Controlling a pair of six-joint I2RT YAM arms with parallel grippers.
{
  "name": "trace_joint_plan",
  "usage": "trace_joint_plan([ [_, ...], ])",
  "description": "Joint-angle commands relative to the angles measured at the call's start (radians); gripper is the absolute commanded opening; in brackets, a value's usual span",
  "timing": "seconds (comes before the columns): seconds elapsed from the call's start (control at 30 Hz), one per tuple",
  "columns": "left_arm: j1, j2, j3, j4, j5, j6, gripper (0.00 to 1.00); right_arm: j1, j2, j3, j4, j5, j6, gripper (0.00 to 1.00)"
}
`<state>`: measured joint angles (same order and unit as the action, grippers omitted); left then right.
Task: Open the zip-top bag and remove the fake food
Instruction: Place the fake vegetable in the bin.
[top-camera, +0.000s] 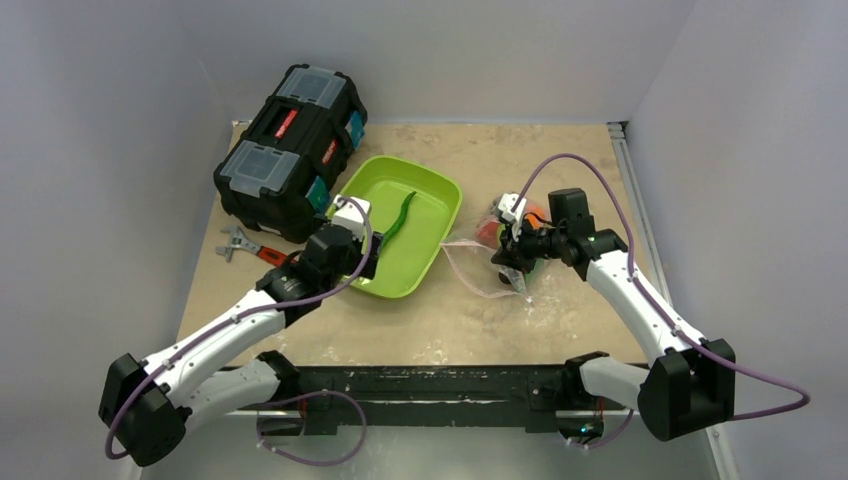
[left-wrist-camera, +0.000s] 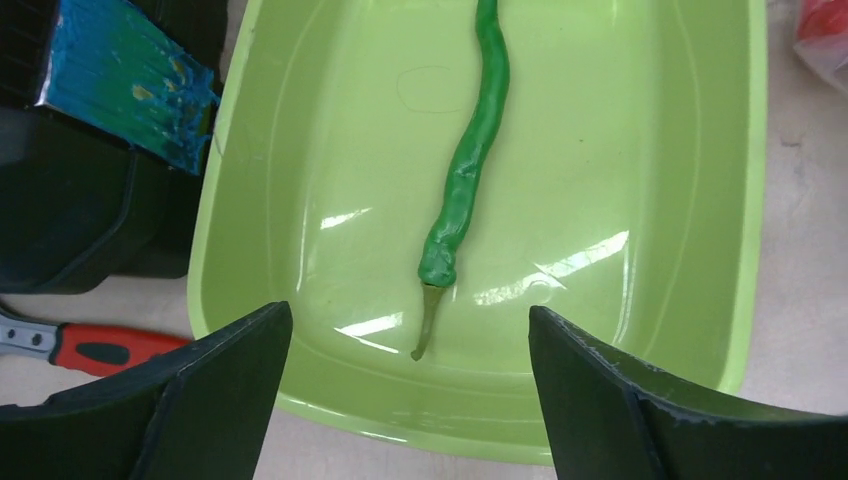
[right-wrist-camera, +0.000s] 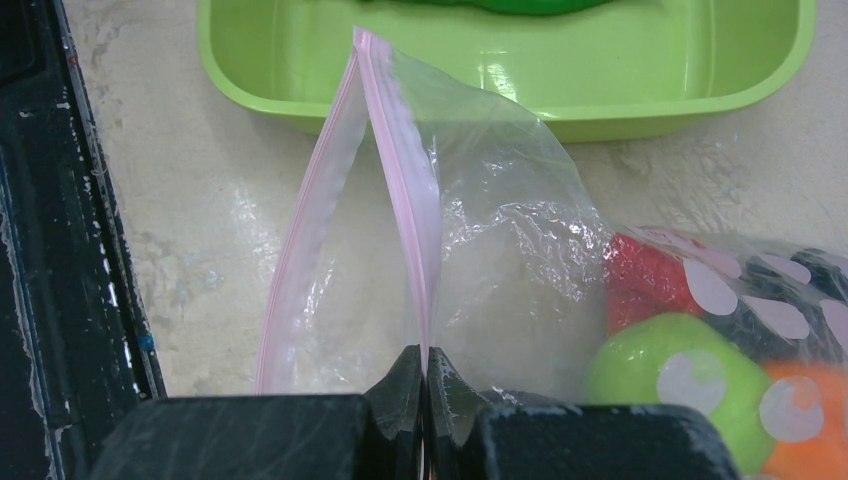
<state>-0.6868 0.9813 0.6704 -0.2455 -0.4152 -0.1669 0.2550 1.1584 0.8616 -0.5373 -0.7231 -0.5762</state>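
The clear zip-top bag (top-camera: 480, 262) lies right of the lime-green tray (top-camera: 432, 190), its pink zip strip (right-wrist-camera: 405, 200) parted into an open mouth. My right gripper (right-wrist-camera: 425, 368) is shut on one lip of the strip and holds it up; it shows in the top view (top-camera: 512, 262) too. Inside the bag sit a red pepper (right-wrist-camera: 645, 280), a lime-green ball (right-wrist-camera: 650, 375) and an orange fruit (right-wrist-camera: 810, 430). A long green pod (left-wrist-camera: 470, 160) lies in the tray (left-wrist-camera: 300, 150). My left gripper (left-wrist-camera: 410, 345) is open and empty above the tray's near end, also in the top view (top-camera: 355, 250).
A black toolbox (top-camera: 290, 150) stands left of the tray. A red-handled wrench (top-camera: 250, 248) lies by its near side, also in the left wrist view (left-wrist-camera: 95, 348). The black base rail (top-camera: 420, 385) runs along the near table edge.
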Motion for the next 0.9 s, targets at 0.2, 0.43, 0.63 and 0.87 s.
trace_joint_plan([
  [0.2,0.006,-0.227,0.053,-0.058,0.199,-0.226,1.00,-0.003,-0.008,0.024,0.008,0.008,-0.007,0.00],
  [0.43,0.006,-0.282,0.013,-0.026,0.331,-0.336,1.00,-0.005,-0.009,0.025,0.006,0.007,-0.008,0.00],
  [0.63,0.006,-0.307,-0.039,0.092,0.460,-0.377,1.00,-0.005,-0.009,0.025,0.003,0.007,-0.011,0.00],
  [0.87,0.006,-0.324,-0.085,0.200,0.566,-0.385,1.00,-0.005,-0.005,0.025,0.003,0.007,-0.013,0.00],
])
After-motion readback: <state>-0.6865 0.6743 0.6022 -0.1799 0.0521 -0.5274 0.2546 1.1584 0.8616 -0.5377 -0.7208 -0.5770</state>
